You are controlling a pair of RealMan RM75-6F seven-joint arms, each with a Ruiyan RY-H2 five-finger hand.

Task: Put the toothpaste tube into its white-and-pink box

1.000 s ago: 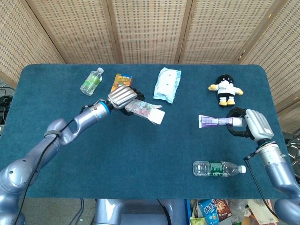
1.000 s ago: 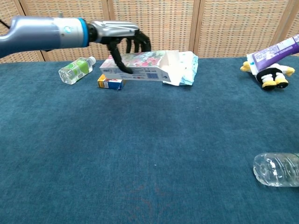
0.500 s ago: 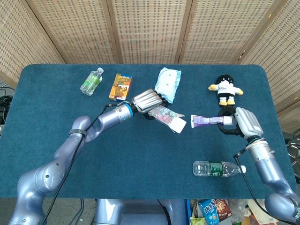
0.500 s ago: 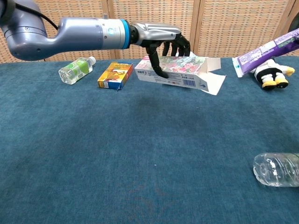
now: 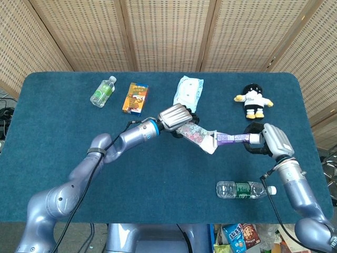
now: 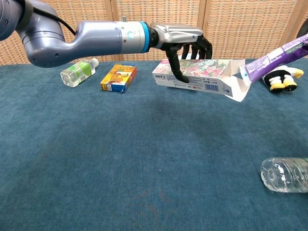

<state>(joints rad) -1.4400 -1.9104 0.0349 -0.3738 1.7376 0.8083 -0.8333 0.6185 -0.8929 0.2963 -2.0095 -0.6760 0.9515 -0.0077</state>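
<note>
Change, largest item first: the left arm has swung the white-and-pink box (image 5: pixel 196 135) across the table (image 5: pixel 158 179) from beside the orange carton (image 5: pixel 135 97) and the wet-wipe pack (image 5: pixel 188 90) toward the middle, and the right arm has drawn in to meet it; half a second ago a clear gap lay between the box's open flaps and the toothpaste tube (image 5: pixel 231 138), and now the flat end of the tube stands right at the box mouth, touching or just entering it, which the views do not settle. Judged meaning: alignment is nearly done and the insertion proper is about to begin; the tube body is still outside the box. Left hand (image 5: pixel 177 117): fingers wrapped over the closed end of the box, grasping it clear of the table, open end turned toward the right hand, flaps splayed. Right hand (image 5: pixel 266 140): closed around the cap end of the tube, holding it slanted, flat end tipped down toward the box; the chest view shows only the tube slanting in from the right edge. Untouched items: clear water bottle (image 5: pixel 245 190) lying near the front, small green-labelled bottle (image 5: pixel 102 91) at the rear left, plush doll (image 5: pixel 253 100) at the rear right.
</note>
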